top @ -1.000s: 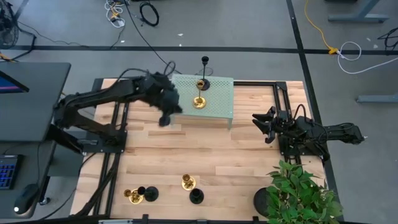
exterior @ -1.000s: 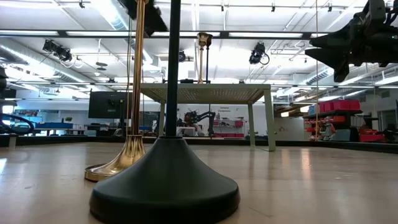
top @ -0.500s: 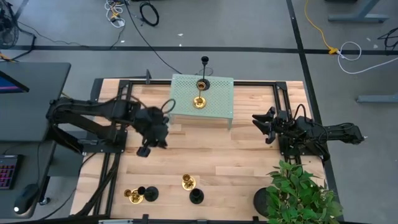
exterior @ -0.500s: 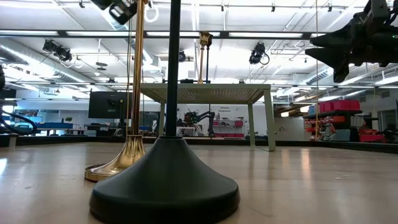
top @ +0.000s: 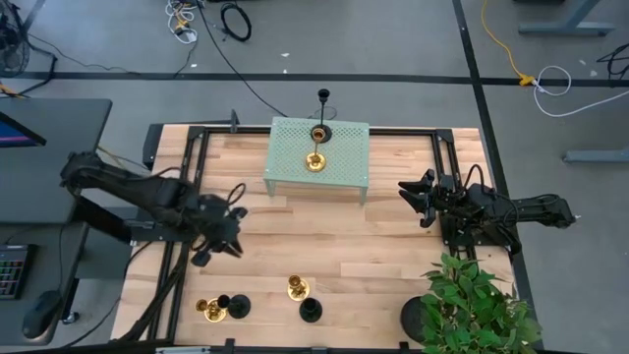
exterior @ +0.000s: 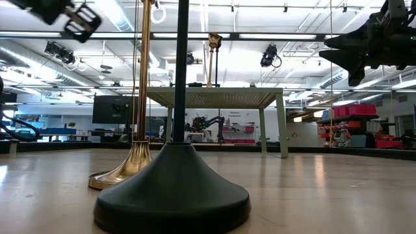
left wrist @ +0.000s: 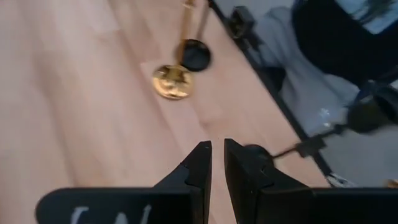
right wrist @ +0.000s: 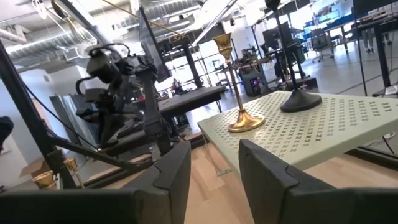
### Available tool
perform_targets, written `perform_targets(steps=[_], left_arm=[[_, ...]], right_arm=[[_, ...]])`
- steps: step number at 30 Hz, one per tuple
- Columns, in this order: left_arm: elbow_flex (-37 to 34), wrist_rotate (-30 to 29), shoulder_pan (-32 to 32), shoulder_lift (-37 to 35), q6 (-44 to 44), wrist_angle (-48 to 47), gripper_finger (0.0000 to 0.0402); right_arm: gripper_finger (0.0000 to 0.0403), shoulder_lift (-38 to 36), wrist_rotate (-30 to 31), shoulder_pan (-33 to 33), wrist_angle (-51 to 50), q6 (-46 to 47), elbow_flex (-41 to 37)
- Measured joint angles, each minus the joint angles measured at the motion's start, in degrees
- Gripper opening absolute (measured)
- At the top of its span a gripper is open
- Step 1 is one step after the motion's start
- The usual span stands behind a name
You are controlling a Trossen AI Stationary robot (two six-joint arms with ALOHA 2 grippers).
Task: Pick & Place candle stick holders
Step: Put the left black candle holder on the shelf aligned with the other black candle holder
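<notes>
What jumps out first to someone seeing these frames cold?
The pale green perforated stand at the table's far edge, carrying one brass holder and one black holder. Four more holders stand along the near edge. The left gripper, empty, hovers above the near-left boards.

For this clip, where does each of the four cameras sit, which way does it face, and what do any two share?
High view: overhead, straight down; both arms, left gripper, right gripper, green stand.
Low view: tabletop level, facing the room; black holder nearest, brass holder behind.
Left wrist view: down at the wood; own nearly closed fingers, a brass-and-black pair.
Right wrist view: across the table; own open fingers.
Shared: the stand appears in high, low and right wrist views.
</notes>
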Motion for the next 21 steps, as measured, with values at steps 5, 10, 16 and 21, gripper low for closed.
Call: perform_targets(steps=[5, 10, 16, 21], left_arm=[[-6.44, 1.06, -5.67, -5.45, -3.55, 6.04, 0.0045], [-11.04, 1.04, -10.73, -7.43, -5.42, 9.85, 0.0045], [-15.53, 0.90, -15.09, -7.24, -8.59, 14.62, 0.0045], [-18.25, 0.75, -17.67, -7.28, -9.63, 21.15, 0.0046]], right_arm=[[0.0137, 0.02, 0.05, 0.00, 0.00, 0.00, 0.00], [0.0137, 0.02, 0.12, -0.02, 0.01, 0.00, 0.00], [0.0137, 0.02, 0.50, 0.00, 0.00, -0.02, 0.00], [0.0137, 0.02, 4.39, -0.01, 0.02, -0.02, 0.00]])
